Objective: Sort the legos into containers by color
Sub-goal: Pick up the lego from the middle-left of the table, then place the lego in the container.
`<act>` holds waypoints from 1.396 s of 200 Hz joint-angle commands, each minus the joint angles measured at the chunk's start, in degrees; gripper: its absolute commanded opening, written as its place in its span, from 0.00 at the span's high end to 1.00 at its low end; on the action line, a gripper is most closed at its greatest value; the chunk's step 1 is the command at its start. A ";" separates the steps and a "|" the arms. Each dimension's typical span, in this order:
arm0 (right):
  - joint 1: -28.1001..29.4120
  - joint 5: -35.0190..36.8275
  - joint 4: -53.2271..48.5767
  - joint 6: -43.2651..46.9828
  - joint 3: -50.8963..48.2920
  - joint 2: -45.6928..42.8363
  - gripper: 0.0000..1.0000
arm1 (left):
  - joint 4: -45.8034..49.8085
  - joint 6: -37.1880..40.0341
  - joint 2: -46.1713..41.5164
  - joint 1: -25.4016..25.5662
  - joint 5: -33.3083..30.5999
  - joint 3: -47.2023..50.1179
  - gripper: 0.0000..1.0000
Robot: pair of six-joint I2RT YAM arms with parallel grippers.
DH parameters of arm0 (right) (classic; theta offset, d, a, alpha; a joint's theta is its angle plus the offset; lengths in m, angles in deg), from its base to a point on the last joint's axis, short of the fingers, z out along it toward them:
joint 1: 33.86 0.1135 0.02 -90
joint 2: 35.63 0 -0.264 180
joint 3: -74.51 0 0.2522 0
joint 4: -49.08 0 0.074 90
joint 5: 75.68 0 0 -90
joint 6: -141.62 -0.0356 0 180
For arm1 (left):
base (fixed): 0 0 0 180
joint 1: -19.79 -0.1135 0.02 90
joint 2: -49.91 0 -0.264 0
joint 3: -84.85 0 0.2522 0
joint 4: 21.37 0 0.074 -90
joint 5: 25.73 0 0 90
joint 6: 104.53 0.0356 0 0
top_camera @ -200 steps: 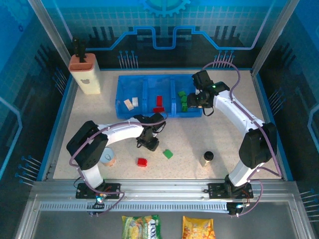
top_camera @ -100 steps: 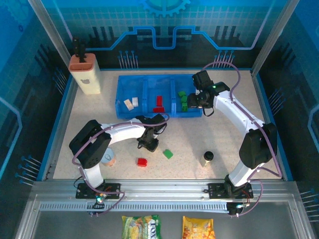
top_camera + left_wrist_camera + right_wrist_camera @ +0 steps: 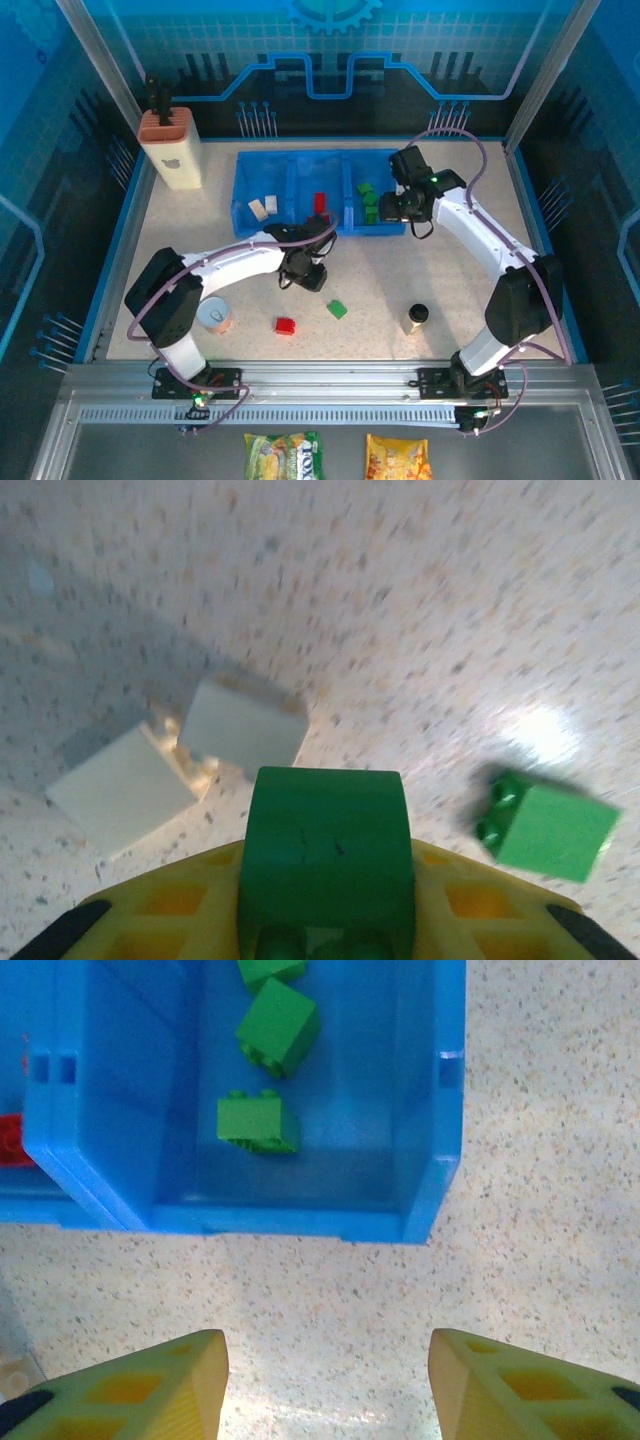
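Note:
My left gripper (image 3: 326,910) is shut on a dark green lego (image 3: 325,830) and hangs just above the table. Below it lie two white legos (image 3: 122,788) (image 3: 246,726), with a light green lego (image 3: 550,826) to the right. From above, the left gripper (image 3: 306,272) sits just in front of the blue tray (image 3: 300,156). A green lego (image 3: 337,309) and a red lego (image 3: 286,325) lie on the table. The tray's containers hold white (image 3: 262,207), red (image 3: 320,205) and green legos (image 3: 367,200). My right gripper (image 3: 325,1360) is open over the front part of the green compartment (image 3: 300,1222).
A round tin can (image 3: 216,318) stands by the left arm's base and a small dark-capped bottle (image 3: 417,318) at the near right. The beige block with orange top (image 3: 170,148) stands at the far left corner. Blue walls ring the table.
My left gripper closed on the green lego and moved up toward the tray. The right arm shifted slightly to the right.

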 commanded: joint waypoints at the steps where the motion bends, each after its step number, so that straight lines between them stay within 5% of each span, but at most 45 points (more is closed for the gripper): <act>1: -1.20 0.53 -0.17 -0.85 -1.98 -2.90 0.44 | -2.06 -3.90 -0.71 0.48 2.10 -4.37 0.66; 146: -10.40 -0.30 -1.74 -2.91 -8.90 -16.39 0.46 | -4.39 -7.26 25.04 1.33 -2.97 -41.08 0.66; 279: -12.27 -0.91 -3.03 -2.66 -9.80 -20.56 0.46 | -0.53 -4.15 44.87 2.13 -9.21 -64.63 0.65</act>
